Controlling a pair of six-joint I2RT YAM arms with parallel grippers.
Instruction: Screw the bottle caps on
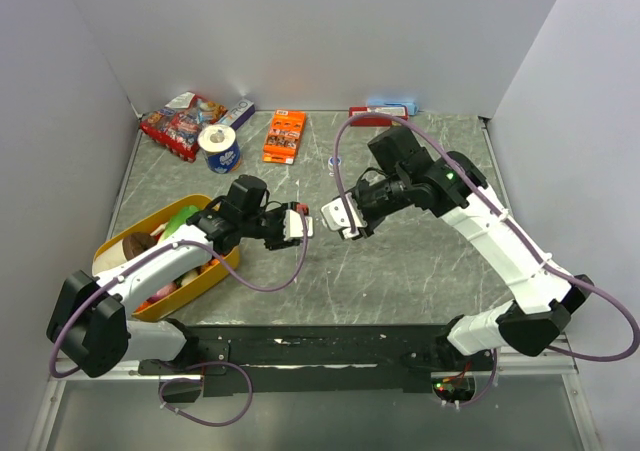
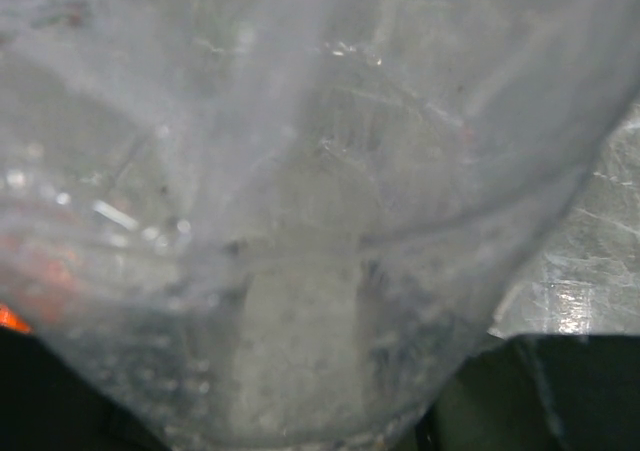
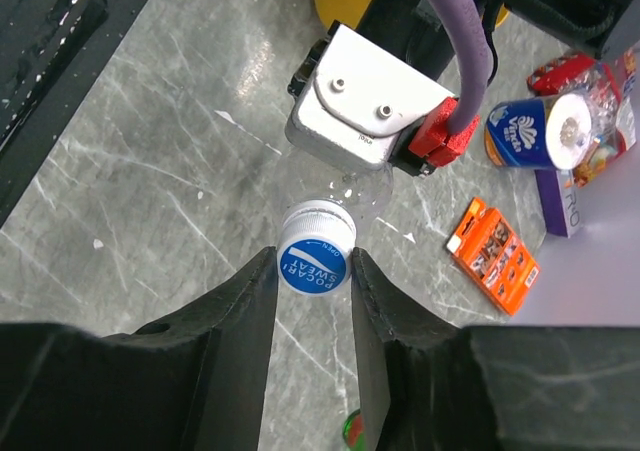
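Observation:
In the right wrist view a bottle cap [image 3: 315, 259], white-sided with a blue printed top, sits on the neck of a clear bottle [image 3: 368, 186]. My right gripper [image 3: 314, 267] is shut on it, one black finger against each side. The left gripper [image 1: 299, 223] holds the clear bottle level, pointing at the right gripper [image 1: 338, 221] mid-table. Its white body [image 3: 365, 106] shows just beyond the cap. The left wrist view is filled by the blurred clear bottle [image 2: 300, 221], and its own black fingers show in the bottom corners there.
A yellow basket [image 1: 222, 268] of mixed items lies under the left arm. At the back are a snack bag [image 1: 180, 121], a toilet roll [image 1: 219, 149], an orange box [image 1: 284, 136] and a red and blue item [image 1: 385, 109]. White walls enclose three sides.

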